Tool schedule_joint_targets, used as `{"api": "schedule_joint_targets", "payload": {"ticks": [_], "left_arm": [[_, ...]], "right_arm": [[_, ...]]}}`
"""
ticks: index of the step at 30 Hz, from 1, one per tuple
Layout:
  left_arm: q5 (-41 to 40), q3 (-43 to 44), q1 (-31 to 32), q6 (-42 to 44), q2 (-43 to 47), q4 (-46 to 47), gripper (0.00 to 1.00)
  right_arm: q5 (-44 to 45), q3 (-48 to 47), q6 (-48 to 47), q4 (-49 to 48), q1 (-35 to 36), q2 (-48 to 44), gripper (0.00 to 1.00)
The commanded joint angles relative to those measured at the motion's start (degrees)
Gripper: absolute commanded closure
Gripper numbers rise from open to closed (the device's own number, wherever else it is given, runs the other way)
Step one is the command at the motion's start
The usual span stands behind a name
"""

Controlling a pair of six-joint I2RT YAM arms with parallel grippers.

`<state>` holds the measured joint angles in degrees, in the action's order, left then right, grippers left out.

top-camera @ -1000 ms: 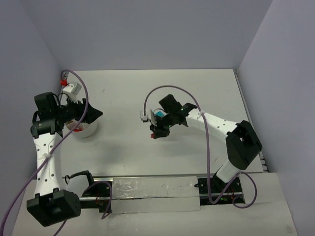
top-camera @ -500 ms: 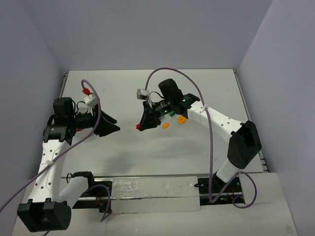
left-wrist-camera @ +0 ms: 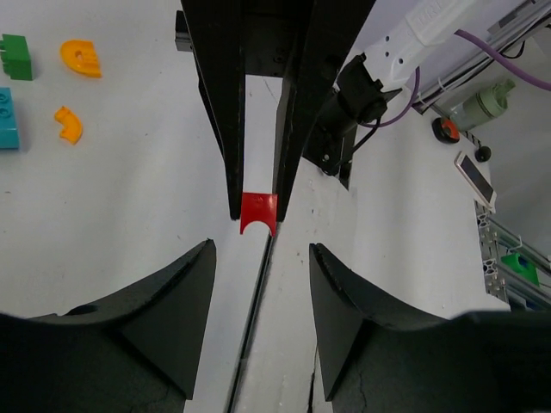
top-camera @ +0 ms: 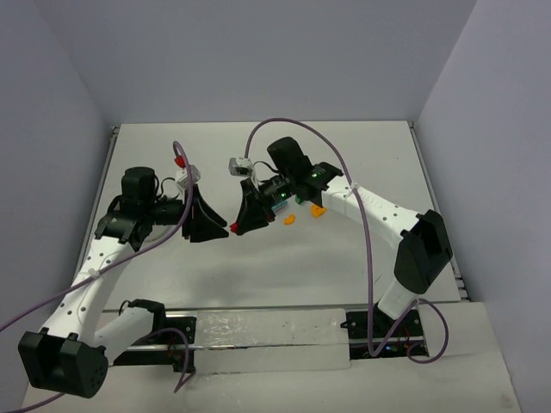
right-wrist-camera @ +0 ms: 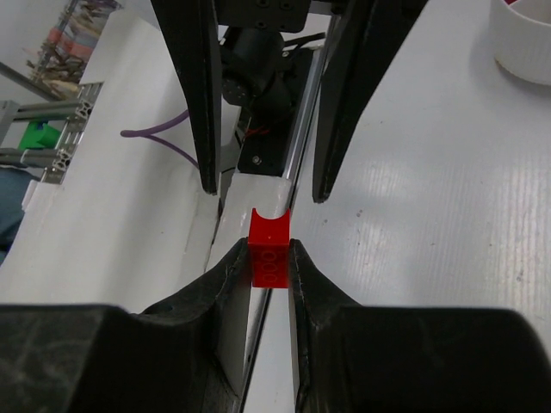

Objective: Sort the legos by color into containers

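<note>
**Right gripper clamped on a red lego, left gripper open opposite it**

Right gripper has its fingers pressed together on a red lego, held by the flat sides with the arched end sticking out past the tips. Left gripper points straight at it, tip to tip, near the middle of the table. Its jaws stand apart with nothing between them. The red lego sits in line with that gap, just short of the left fingertips, not touching them.

Four loose legos lie on the table to the right of the grippers, beside the right arm: a green one, a cyan one and two curved orange ones, all near each other but apart.

Part of the white bowl shows in the right wrist view, at the upper right corner, well apart from the red lego. Its compartments are out of view.
</note>
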<state>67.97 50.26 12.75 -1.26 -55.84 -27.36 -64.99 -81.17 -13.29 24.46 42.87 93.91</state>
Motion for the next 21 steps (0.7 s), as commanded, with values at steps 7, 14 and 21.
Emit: {"api": "schedule_joint_targets", "payload": {"ticks": [7, 14, 21], "left_arm": [[0.3, 2.2, 2.4, -4.4, -2.3, 6.3, 0.46], [-0.5, 2.5, 3.6, -4.4, -3.4, 6.3, 0.48], [-0.2, 2.4, 3.8, -4.0, -3.4, 6.3, 0.66]], "right_arm": [[-1.5, -3.2, 1.1, 0.1, 1.0, 1.2, 1.00], [-1.5, -3.4, 1.7, -0.2, 1.0, 1.3, 1.00], [-1.4, -3.5, 2.1, -0.1, 1.1, 1.5, 1.00]]}}
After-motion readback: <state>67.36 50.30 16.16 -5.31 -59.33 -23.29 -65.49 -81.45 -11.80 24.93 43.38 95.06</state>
